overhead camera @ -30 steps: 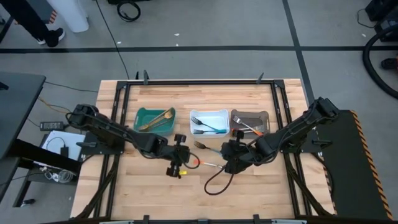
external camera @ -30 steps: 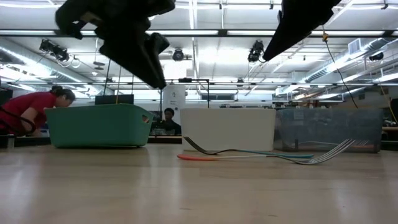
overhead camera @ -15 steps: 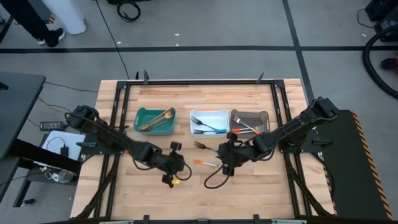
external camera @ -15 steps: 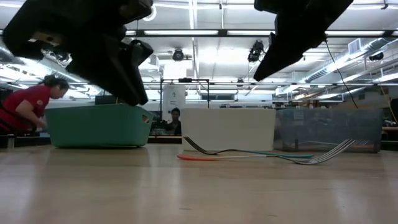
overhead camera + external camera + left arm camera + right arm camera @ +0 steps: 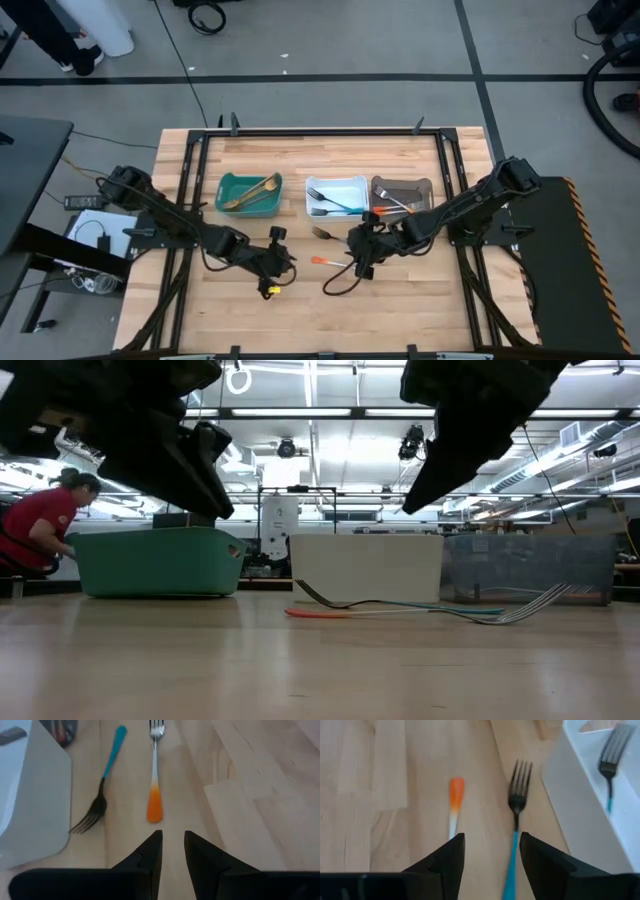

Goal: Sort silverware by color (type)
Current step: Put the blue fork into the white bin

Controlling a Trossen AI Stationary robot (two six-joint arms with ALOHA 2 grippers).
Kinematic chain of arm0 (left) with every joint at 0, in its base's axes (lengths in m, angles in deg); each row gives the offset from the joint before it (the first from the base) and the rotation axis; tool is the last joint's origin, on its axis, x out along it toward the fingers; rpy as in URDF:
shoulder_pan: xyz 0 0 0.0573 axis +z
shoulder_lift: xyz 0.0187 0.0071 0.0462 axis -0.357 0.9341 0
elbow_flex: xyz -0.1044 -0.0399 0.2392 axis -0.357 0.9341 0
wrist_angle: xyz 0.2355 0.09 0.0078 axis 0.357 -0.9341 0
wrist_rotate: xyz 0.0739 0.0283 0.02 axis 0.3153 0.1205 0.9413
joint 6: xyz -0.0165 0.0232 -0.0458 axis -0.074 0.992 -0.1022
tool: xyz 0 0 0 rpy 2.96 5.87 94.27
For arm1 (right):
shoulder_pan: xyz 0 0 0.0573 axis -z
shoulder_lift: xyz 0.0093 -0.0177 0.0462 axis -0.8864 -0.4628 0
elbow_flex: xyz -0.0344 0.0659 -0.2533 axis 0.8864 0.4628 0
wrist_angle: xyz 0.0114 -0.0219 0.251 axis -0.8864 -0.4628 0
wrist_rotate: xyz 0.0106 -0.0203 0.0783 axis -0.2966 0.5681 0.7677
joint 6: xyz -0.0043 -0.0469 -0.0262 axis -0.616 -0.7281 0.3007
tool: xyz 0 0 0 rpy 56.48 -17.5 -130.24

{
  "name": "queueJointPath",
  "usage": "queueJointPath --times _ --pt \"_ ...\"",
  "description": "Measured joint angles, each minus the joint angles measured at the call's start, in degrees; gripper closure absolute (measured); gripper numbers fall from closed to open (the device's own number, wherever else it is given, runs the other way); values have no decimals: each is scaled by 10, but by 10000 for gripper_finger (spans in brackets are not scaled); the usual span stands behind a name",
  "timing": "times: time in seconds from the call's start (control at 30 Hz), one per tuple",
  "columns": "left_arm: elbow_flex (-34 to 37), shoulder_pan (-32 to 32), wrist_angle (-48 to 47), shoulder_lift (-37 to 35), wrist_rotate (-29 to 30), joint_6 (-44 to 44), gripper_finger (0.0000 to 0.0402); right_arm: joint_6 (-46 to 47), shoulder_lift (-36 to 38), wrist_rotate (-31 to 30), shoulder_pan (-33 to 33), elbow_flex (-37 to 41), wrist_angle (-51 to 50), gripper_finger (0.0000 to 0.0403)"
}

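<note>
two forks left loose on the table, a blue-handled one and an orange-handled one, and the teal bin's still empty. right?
Not quite. The teal bin is not empty: the high view shows a tan utensil lying in it. The rest holds: the blue-handled fork and the orange-handled fork lie loose on the table.

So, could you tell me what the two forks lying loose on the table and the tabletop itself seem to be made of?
Orange-handled fork: silvery, likely metal, with a glossy orange coating fading up the handle. Blue-handled fork: dark matte head, probably coated metal, with a smooth blue handle. Table: pale wooden planks showing grain and seams.
</note>
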Motion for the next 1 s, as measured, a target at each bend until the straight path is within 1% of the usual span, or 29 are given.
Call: queueJointPath --times 0.1,0.2,0.33,0.53,0.67,0.8,1.0 --pt "24 10 47 -10 0 11 313 -13 -18 1 7 0 7 203" --pt "32 22 77 -19 9 21 313 -24 -29 8 22 0 15 202" --pt "33 40 141 -19 22 40 313 -34 -34 51 49 0 18 204" --pt "33 65 275 -19 20 38 313 -27 -34 106 77 0 28 208" --pt "32 66 346 -19 16 37 313 -2 -34 126 84 -14 -3 211" --pt "32 66 372 -19 -12 34 313 10 -34 133 85 -34 -36 212" --pt "32 53 371 -19 -30 12 313 22 -34 133 85 -42 -40 212"
